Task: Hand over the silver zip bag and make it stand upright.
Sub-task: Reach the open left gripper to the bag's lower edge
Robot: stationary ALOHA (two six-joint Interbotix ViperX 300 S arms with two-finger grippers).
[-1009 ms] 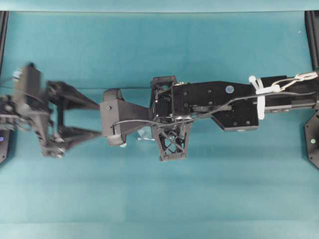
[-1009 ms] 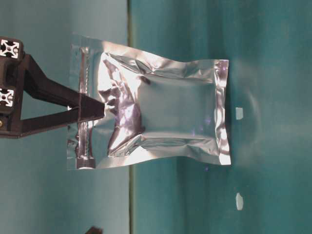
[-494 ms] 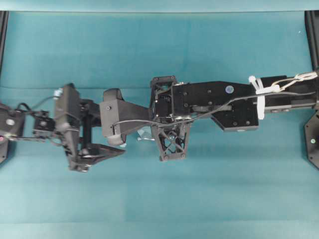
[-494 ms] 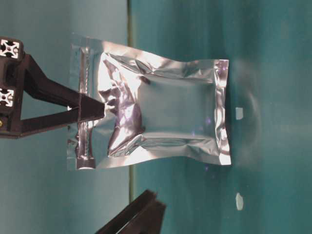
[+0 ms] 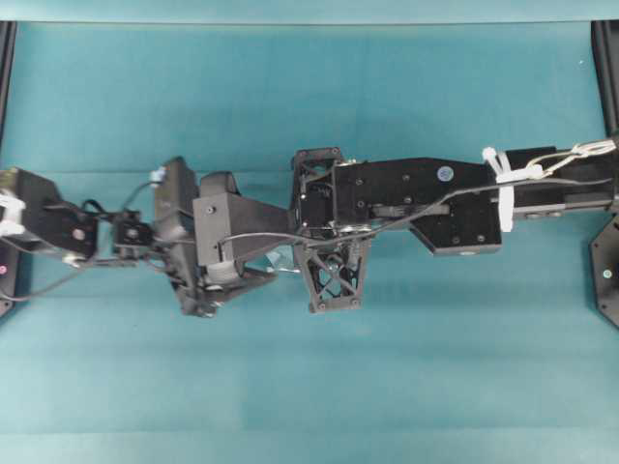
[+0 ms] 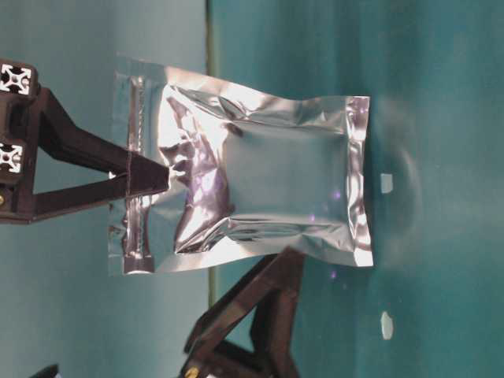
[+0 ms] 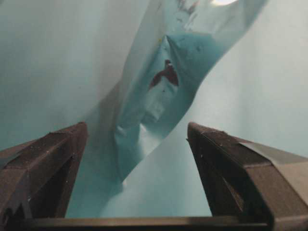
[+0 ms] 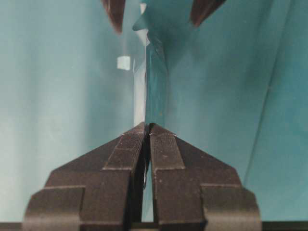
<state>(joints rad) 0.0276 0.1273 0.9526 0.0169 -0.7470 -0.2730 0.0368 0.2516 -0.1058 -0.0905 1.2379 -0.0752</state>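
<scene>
Right pincer (image 8: 147, 126) clamped on the silver zip bag (image 6: 252, 185); left pincer (image 7: 137, 139), spread wide, straddles its free end.

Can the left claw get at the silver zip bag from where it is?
Probably yes: the left claw is open with the silver zip bag between its fingers, nothing blocking. The right claw is shut on its zip end.

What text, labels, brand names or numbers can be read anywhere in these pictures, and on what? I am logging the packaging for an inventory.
No readable text in any view.
silver zip bag: plain foil on the side that shows, no print or label visible.
right gripper, shut on the bag's zip end: plain black, no markings.
left gripper, open around the bag: plain black, no markings.
round sticker on the right arm: too small to read.
</scene>
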